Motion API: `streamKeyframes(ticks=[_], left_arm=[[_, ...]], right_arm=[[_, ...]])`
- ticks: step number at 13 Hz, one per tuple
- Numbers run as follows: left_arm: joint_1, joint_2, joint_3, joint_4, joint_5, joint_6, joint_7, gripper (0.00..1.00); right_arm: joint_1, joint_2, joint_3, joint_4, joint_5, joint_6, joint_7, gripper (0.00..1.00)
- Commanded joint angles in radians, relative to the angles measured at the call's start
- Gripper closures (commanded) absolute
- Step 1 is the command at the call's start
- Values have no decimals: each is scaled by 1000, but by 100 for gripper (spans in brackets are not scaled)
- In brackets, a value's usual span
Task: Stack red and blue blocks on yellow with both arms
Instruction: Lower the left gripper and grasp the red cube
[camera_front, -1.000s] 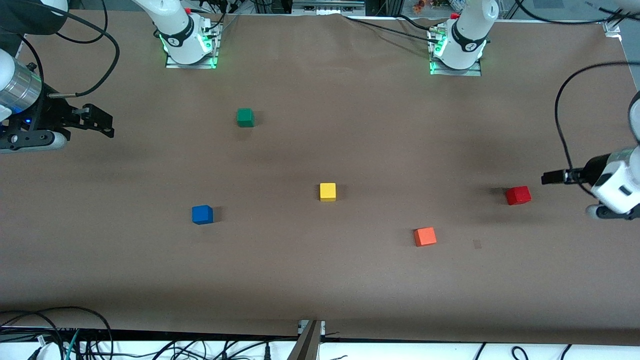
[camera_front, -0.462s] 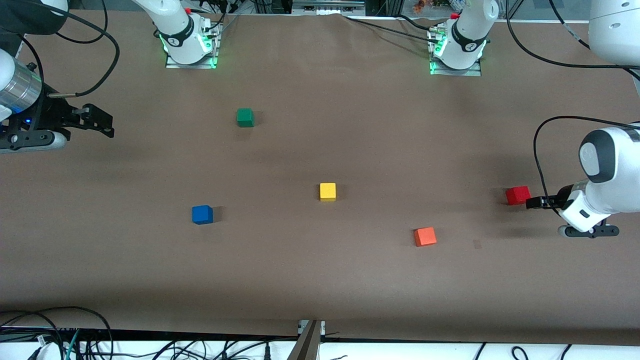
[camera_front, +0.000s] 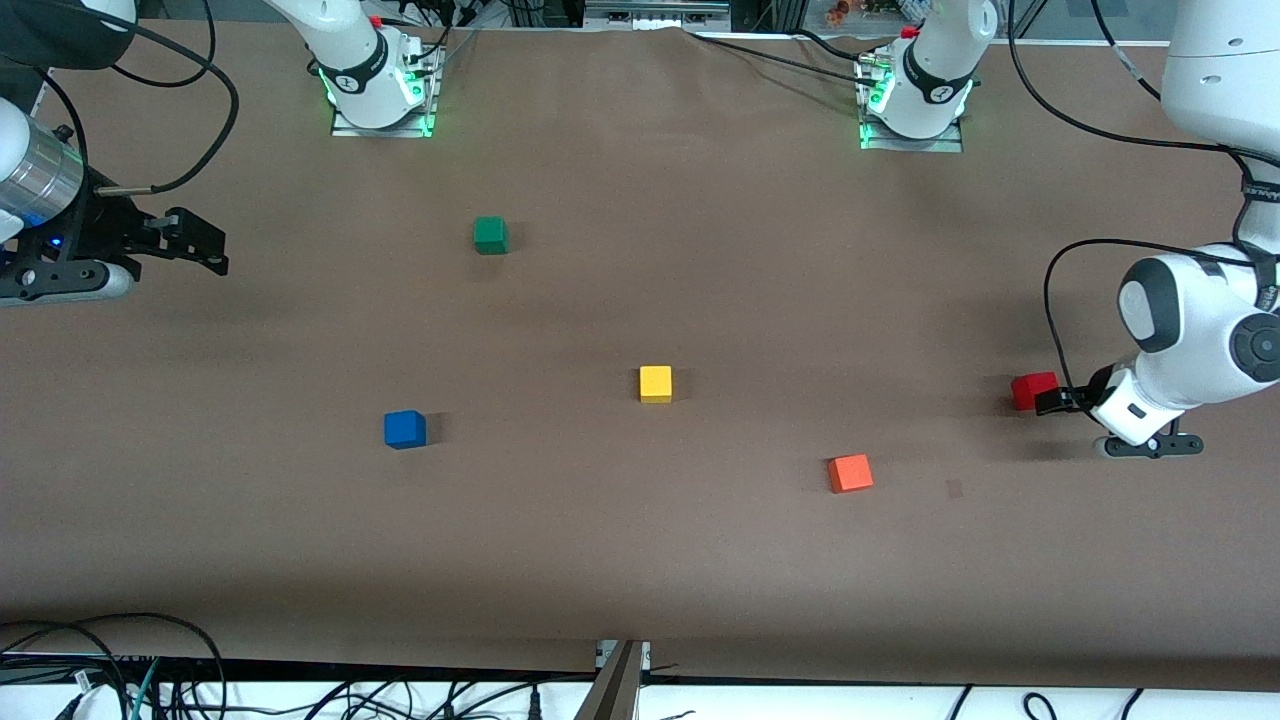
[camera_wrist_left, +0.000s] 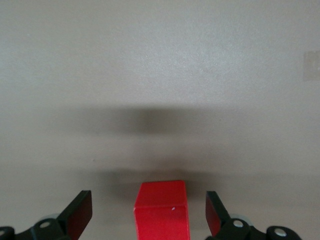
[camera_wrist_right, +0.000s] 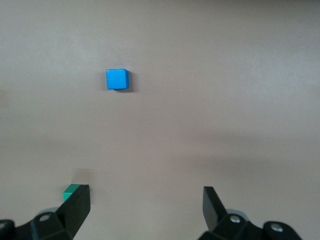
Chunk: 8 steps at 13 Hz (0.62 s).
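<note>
The red cube (camera_front: 1030, 388) sits on the table at the left arm's end. My left gripper (camera_front: 1052, 400) is open and low at it. In the left wrist view the red cube (camera_wrist_left: 161, 210) lies between the fingers of my left gripper (camera_wrist_left: 148, 204), with a gap on each side. The blue cube (camera_front: 404, 429) sits toward the right arm's end and also shows in the right wrist view (camera_wrist_right: 117, 79). The yellow cube (camera_front: 655, 384) sits mid-table. My right gripper (camera_front: 212, 252) is open and empty over the table's right arm's end, shown in the right wrist view (camera_wrist_right: 146, 200).
An orange cube (camera_front: 850, 473) lies between the yellow and red cubes, nearer to the front camera. A green cube (camera_front: 490, 235) sits nearer the robots' bases; its corner shows by a finger in the right wrist view (camera_wrist_right: 70, 190). Brown paper covers the table (camera_front: 640, 560).
My left arm has swung in and lowered, bringing its open gripper from the table's end up to the red cube. The right arm and all cubes have not moved.
</note>
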Motion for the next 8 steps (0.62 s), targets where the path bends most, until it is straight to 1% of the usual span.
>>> streamKeyframes(ticks=[1, 6, 7, 8], left_arm=[[7, -37, -9, -86, 1, 78, 16, 0], [8, -53, -9, -141, -1, 83, 18, 0], [8, -55, -9, -150, -1, 83, 16, 7], [8, -61, -9, -155, -1, 82, 16, 39]], right_arm=[[-15, -10, 16, 0, -14, -5, 9, 0], [-15, -10, 16, 0, -14, -5, 9, 0], [-15, -10, 16, 0, -14, -5, 9, 0], [-15, -10, 16, 0, -15, -5, 9, 0]])
